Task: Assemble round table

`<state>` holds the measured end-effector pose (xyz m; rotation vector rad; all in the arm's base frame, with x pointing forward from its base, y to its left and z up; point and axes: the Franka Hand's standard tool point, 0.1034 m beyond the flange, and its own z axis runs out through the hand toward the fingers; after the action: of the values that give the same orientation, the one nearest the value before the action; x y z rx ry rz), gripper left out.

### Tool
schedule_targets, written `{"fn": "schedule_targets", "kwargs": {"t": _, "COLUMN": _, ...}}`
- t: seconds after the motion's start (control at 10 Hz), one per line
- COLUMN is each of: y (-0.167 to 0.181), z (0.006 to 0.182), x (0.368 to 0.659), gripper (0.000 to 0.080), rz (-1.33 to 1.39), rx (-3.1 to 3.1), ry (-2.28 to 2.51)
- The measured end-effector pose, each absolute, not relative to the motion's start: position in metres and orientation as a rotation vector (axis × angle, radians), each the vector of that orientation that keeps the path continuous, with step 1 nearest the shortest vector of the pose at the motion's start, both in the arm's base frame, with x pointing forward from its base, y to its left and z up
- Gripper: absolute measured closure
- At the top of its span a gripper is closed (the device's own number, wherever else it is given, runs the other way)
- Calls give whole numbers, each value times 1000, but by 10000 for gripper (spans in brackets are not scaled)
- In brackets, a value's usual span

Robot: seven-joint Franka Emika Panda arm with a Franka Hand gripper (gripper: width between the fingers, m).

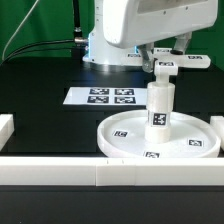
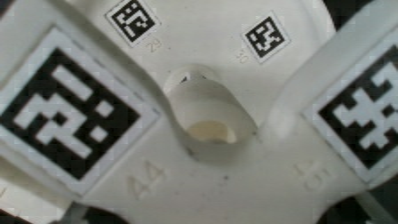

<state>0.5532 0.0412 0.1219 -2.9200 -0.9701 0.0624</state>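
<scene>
step: looks like the cross-shaped piece point(image 1: 166, 68) is going onto the cylinder point(image 1: 160, 110); the cylinder stands upright on the hub of the round disc point(image 1: 112, 142), so I'd guess it's late in the build
gripper: the gripper point(image 1: 166, 56) is right down on the cross-shaped piece; most likely it's clamped; the wrist view is all tags, no fingers
where: round disc at 4 o'clock in the exterior view; cross-shaped piece at 12 o'clock of the cylinder, at its top
next: my guess, seat it square; a tilt could jam it
extra: marker board point(image 1: 75, 97) at 10 o'clock of the round disc, well apart
</scene>
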Motion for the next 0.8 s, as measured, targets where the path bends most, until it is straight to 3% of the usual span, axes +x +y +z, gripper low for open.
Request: {"fn": "schedule_targets", "kwargs": {"t": 0.8, "y": 40, "z": 104, "x": 546, "gripper": 348, "rz": 84, "rx": -2917, "ry": -963}}
